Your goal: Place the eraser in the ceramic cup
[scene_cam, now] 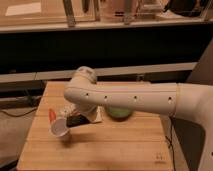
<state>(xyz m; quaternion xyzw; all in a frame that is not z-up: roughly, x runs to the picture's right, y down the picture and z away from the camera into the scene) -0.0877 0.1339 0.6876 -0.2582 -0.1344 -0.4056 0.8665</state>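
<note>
- One white arm [135,100] reached in from the right, across the wooden table [115,147], with its elbow bent up high near the middle and the wrist dropping down toward the table's left side.
- The gripper [71,119] hung low over the left part of the table, just above and to the right of the ceramic cup [59,130].
- Its fingers were pinched all the way in, and from the look of it the black eraser [80,121] was caught between them, lying roughly flat.
- So the eraser was up at the gripper's tips, right beside the cup's rim and not inside it.
- The cup sat near the left front of the table, tipped so its mouth faced up and toward the camera.
- A small orange thing [51,116] lay just beside the cup, on its far left; couldn't tell what it was.
- The green bowl [119,113] sat further right, partly hidden under the arm and well apart from the cup.
</note>
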